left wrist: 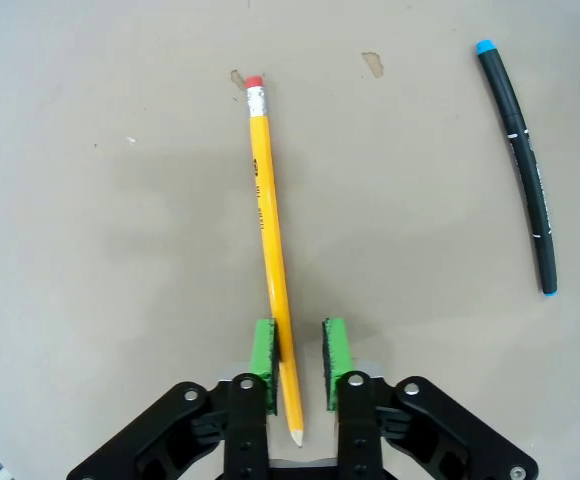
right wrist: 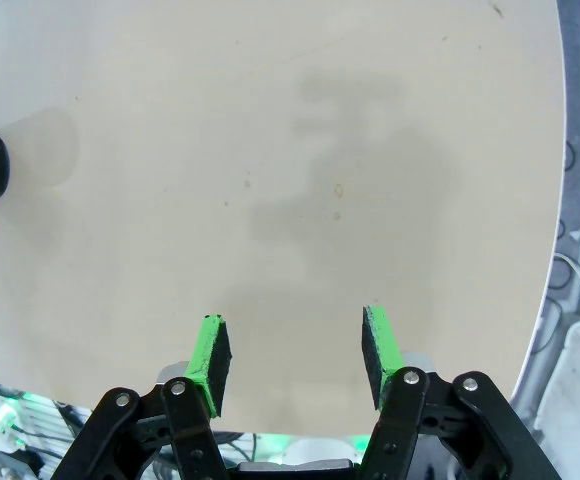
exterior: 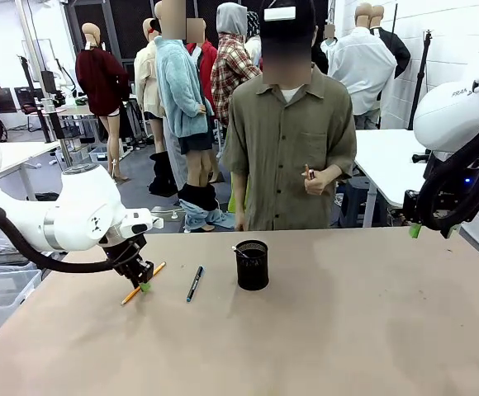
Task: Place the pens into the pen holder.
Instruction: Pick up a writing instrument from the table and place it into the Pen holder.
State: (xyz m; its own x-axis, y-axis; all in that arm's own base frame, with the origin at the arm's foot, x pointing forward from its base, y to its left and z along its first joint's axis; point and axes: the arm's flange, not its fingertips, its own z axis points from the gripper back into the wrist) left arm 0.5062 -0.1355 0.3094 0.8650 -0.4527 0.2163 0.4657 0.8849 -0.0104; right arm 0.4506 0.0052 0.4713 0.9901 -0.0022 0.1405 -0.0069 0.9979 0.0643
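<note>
Yellow pencil (left wrist: 268,220) lies within left hand (left wrist: 299,338), narrowly parted, unpinched; front view adds pen holder (exterior: 252,266); right hand (right wrist: 292,335) spread.

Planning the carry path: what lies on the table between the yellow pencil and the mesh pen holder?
In the front view, the dark pen lies flat between the pencil and the pen holder, touching neither.

White rounded arms (exterior: 74,221), a black cable (exterior: 58,266) looping lower left. Left gripper (left wrist: 299,345) and right gripper (right wrist: 295,350): black linkages, green pads (left wrist: 263,345), silver screws (left wrist: 189,397).
</note>
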